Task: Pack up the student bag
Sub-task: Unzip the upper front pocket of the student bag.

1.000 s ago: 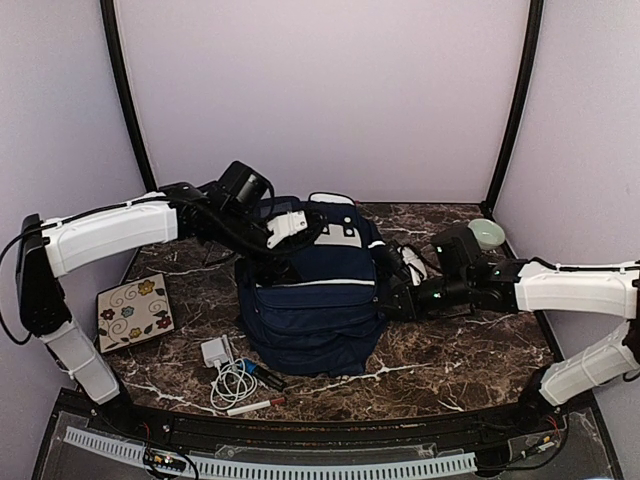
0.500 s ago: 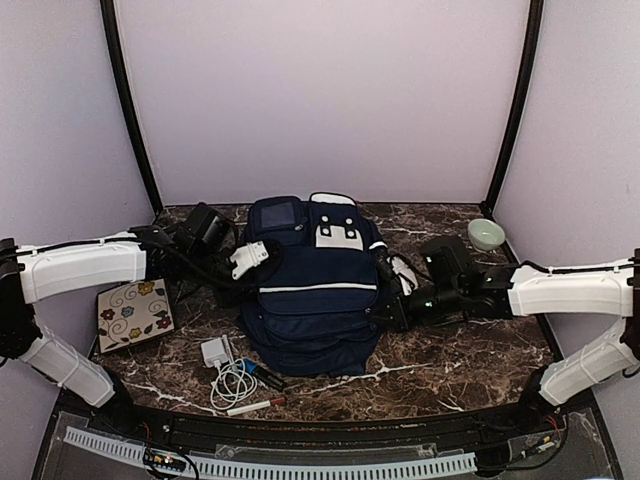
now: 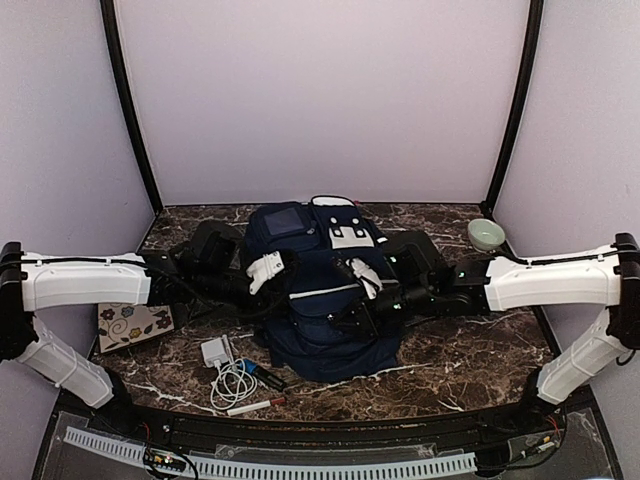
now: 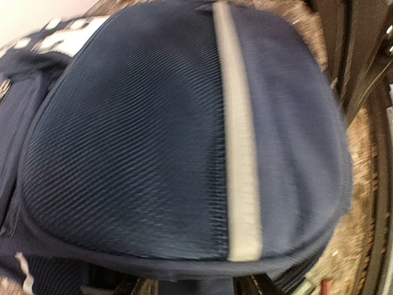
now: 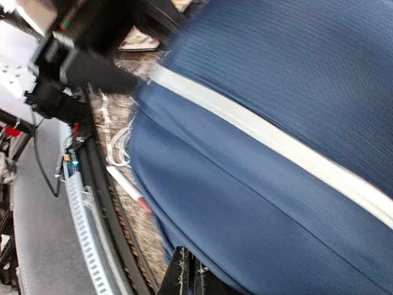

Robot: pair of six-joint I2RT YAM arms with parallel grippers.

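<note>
The student bag [image 3: 325,300], dark navy with thin pale stripes and a grey top panel, stands bunched at the table's middle. My left gripper [image 3: 268,268] is at the bag's left side. In the left wrist view a rounded pocket of the bag [image 4: 153,135] fills the frame, and its fabric sits between the dark fingertips [image 4: 258,287] at the bottom, but the left gripper [image 4: 187,286] is not shut on the bag. My right gripper [image 3: 365,280] lies on the bag's front. Its fingers [image 5: 184,270] are pressed together against the navy fabric [image 5: 264,184].
A floral tile [image 3: 135,325] lies at the left, partly under my left arm. A white charger [image 3: 216,351] with coiled cable [image 3: 233,384], a dark marker [image 3: 263,376] and a red-capped pen [image 3: 255,406] lie near the front edge. A green bowl [image 3: 486,234] stands at the back right.
My left arm dropped from above the bag to its left side and the jaws narrowed onto the fabric. The right gripper slid left onto the bag's front. The bag shifted and bunched up.
</note>
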